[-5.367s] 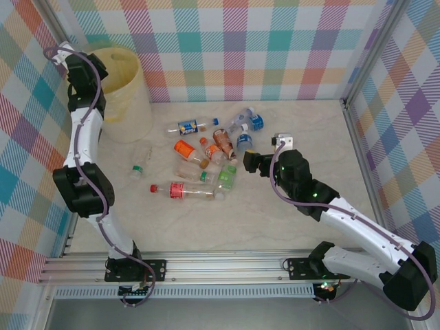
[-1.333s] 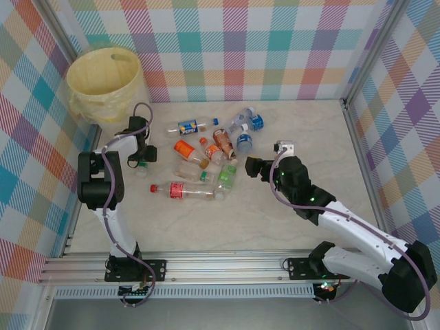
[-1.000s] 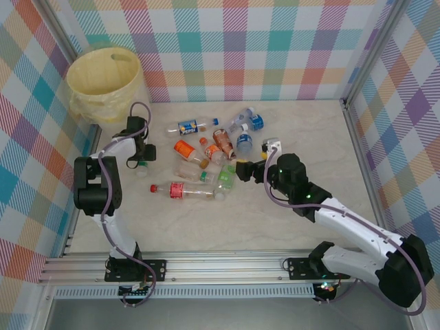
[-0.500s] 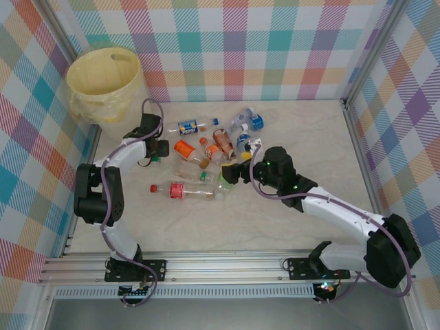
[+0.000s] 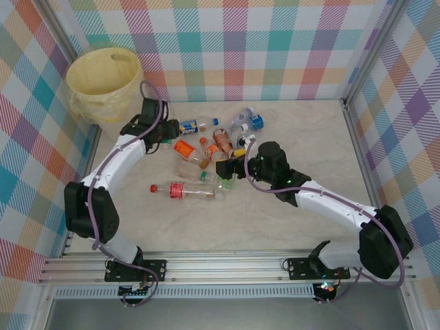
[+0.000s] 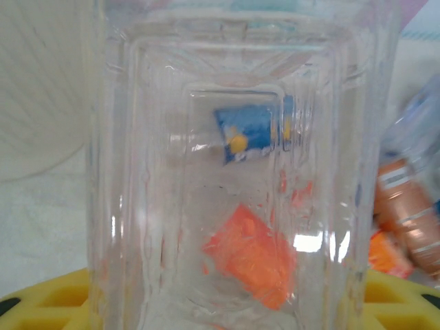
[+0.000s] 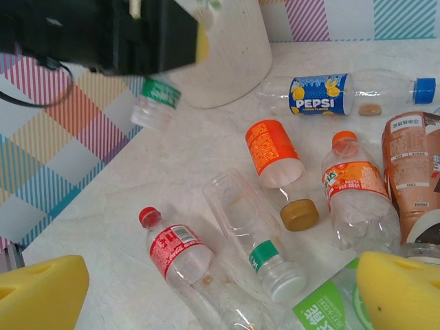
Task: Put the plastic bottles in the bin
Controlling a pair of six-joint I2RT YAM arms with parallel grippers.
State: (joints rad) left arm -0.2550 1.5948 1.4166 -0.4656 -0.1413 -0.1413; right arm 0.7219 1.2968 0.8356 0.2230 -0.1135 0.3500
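We find the left gripper (image 5: pixel 154 129) closed on a clear, ribbed plastic bottle with a green cap (image 6: pixel 234 172), held just beside the round pale-yellow bag-lined bin (image 5: pixel 82 103). Labels seen through its wall blur. The right gripper (image 7: pixel 220 292), yellow foam pads spread wide, hovers over the remaining crumpled plastic bottles (image 7: pixel 275 155) on the marbled bench (image 7: pixel 137 185).

I'm looking at the pale marbled table (image 5: pixel 309 137), which is carrying the bin (image 5: pixel 89 103) in its far left corner. Right of the bin, loose plastic bottles (image 5: pixel 223 141) are lying on their sides in a cluster: a Pepsi bottle (image 7: pixel 350 93) nearest the bin, an orange-labelled bottle (image 7: pixel 273 155) a little farther off, and a red-labelled bottle (image 7: pixel 180 253) lying farthest toward me.
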